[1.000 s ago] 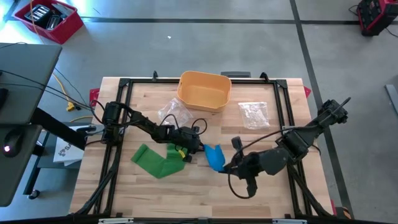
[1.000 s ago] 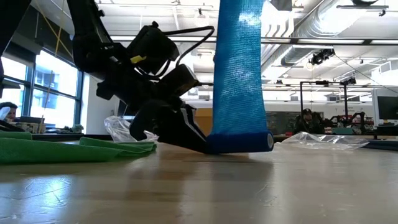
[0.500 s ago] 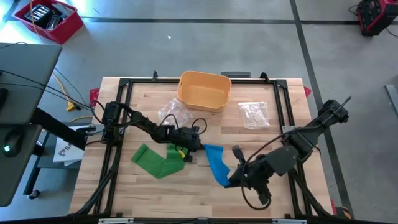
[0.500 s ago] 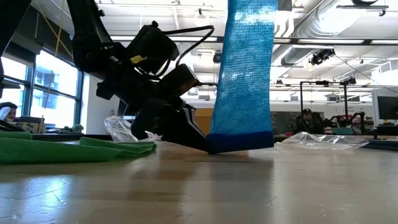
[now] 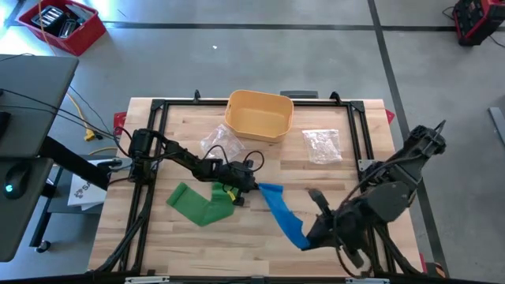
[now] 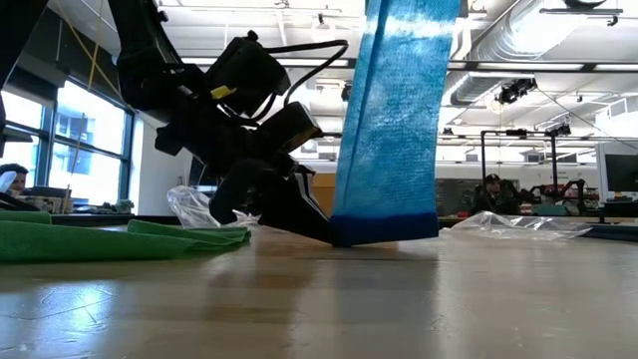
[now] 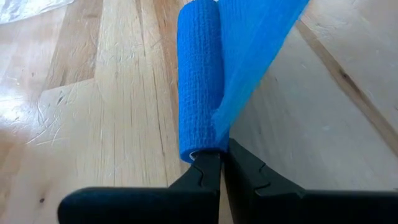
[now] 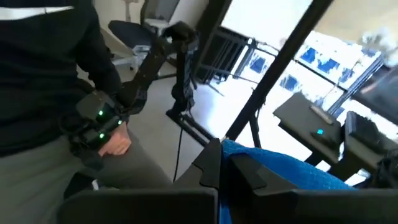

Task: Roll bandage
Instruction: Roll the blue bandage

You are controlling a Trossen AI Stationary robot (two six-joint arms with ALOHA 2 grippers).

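Blue elastic bandage strip point(image 5: 278, 208) stretched taut mid-table: rolled end point(image 7: 199, 81) on the wood, pinched by left gripper point(image 5: 251, 188); free end clamped in right gripper point(image 5: 310, 237), lifted near the table's front edge. Crumpled green cloth point(image 5: 197, 203) just beside left gripper. Yellow plastic bin point(image 5: 259, 115) at far edge, well apart. Right fingertips hidden under the strip.

Our left arm reaches low across the bench from the left edge toward the centre, its left tool point(image 5: 249, 188) down at the surface with fingers point(image 7: 208, 177) pressed together. Our right arm folds back toward the near right corner, its right tool point(image 5: 309, 237) raised, tilted upward, fingers point(image 8: 214, 163) clamped together.
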